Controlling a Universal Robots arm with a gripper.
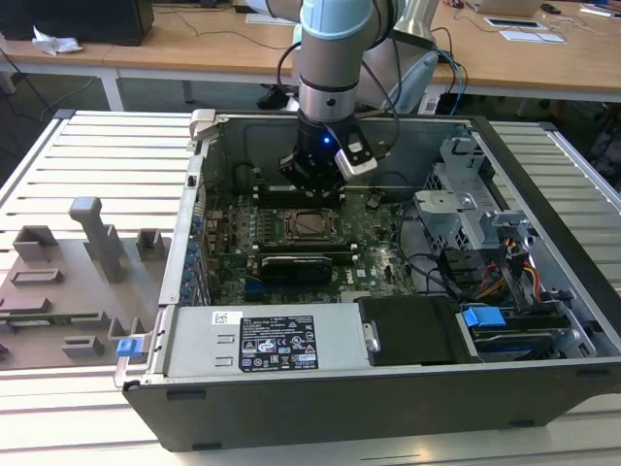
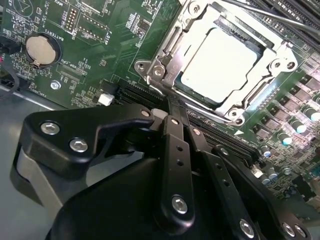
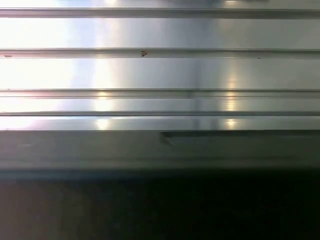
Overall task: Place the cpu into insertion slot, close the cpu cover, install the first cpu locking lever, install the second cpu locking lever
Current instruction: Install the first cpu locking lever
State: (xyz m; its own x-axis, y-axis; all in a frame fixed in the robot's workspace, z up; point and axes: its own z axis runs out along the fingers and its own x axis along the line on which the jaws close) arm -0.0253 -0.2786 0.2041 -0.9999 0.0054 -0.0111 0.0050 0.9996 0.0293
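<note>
1. Step in hand: prob. the levers. The cpu (image 2: 222, 62) sat in the insertion slot (image 1: 309, 224), cpu cover (image 2: 280, 55) down over it, mid-motherboard (image 2: 100, 45).
2. Next move needs the gripper (image 2: 170, 117) tip on a lever beside the socket rim.
3. Arm came straight down inside the pc case (image 1: 543, 175), jaws narrow, holding nothing, just off the socket corner.
</note>
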